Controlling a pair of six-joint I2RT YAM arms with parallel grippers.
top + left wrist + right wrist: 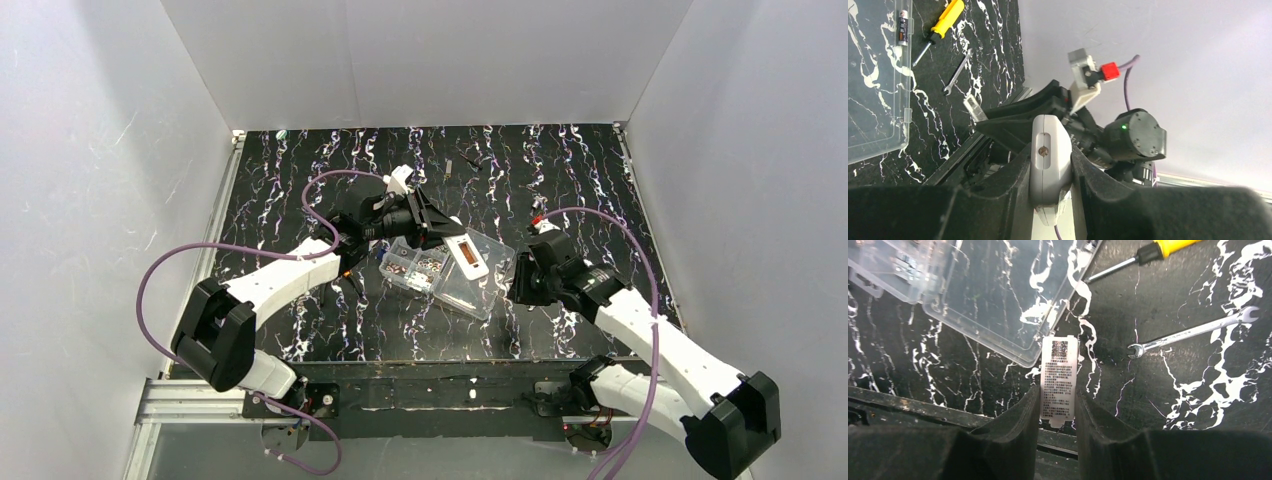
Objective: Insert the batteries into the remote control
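Both your wrist views show the labelled cover (1059, 375) pinched in the right claw (1058, 394); the left claw (1049, 152) is clamped tight on the remote control (1050, 132), gripping one end.

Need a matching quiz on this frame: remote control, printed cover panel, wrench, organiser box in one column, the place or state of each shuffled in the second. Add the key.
Column 1
1. remote control
2. printed cover panel
3. wrench
4. organiser box

Column 2
A. bare metal, lying loose on the black tabletop
B. clamped in the right pincer
C. clear plastic with compartments
D. clamped in the left pincer

Pairs: 1-D, 2-B, 3-A, 4-C
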